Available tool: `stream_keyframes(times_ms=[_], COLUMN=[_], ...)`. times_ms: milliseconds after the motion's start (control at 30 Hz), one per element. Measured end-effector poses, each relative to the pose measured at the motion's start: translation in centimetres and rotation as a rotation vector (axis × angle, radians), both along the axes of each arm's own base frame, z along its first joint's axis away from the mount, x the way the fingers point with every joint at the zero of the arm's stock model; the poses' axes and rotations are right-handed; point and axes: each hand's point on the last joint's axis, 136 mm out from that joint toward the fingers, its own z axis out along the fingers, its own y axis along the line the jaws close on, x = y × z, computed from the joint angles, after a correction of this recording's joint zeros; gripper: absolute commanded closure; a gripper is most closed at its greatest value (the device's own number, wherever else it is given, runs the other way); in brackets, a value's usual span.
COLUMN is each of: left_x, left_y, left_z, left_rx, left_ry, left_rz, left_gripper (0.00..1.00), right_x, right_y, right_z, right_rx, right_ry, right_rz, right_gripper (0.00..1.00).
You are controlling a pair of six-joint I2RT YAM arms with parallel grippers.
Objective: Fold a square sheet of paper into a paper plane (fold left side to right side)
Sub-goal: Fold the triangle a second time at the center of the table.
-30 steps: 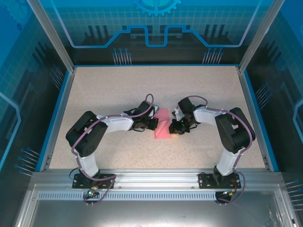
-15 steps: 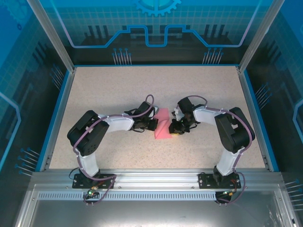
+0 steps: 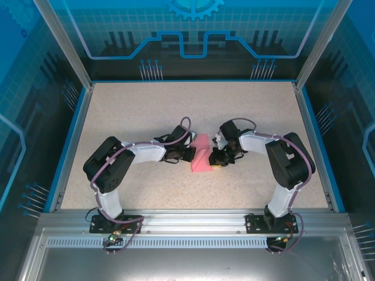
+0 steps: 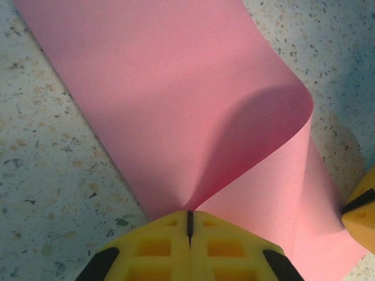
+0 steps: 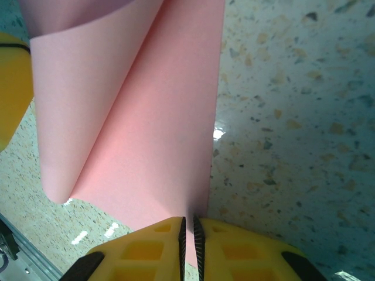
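Paper sits mid-table: the square sheet of paper [image 3: 201, 155] lies between our 2 grippers, its left flap arched over toward the right and not yet pressed flat. Nothing has shifted over the last second, so we judge the fold paused half made. Our left gripper [image 4: 189, 219] is pinched shut on the sheet where the arch begins. Our right gripper [image 5: 188, 225] is part open on the right edge. The table [image 3: 146, 111] gives open room all round, with its blue border [image 3: 70, 146] well apart.

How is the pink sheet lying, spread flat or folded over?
Folded over loosely, not creased: the square sheet of paper curls in an arch over its own lower layer, with a shadow beneath the bend.
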Motion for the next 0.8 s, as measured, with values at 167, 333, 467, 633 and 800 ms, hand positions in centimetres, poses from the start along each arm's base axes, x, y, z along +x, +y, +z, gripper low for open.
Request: stream_keyframes(times_ms=[167,333,467,633,800], left_x=[0.07,0.21,0.2,0.33,0.36], left_y=[-0.04,-0.07,-0.04,0.13,0.17], left_z=[0.39,0.95,0.93,0.89,0.87], left_rx=[-0.005,-0.013,-0.011,-0.002,0.0], left_ry=[-0.008,-0.02,-0.02,-0.025,-0.027], left_rz=[0.0,0.001,0.001,0.008,0.01], left_gripper=[1.0,1.0,1.0,1.0,1.0], right_x=[0.04,0.03,0.01,0.02,0.03], right_y=[0.02,0.02,0.01,0.02,0.02], right_z=[-0.02,-0.03,-0.03,-0.03,-0.07], right_rx=[-0.001,-0.002,-0.003,-0.003,-0.004], right_ry=[0.003,0.006,0.008,0.008,0.01], right_rz=[0.0,0.0,0.0,0.0,0.0], right_gripper=[0.84,0.84,0.84,0.84,0.84])
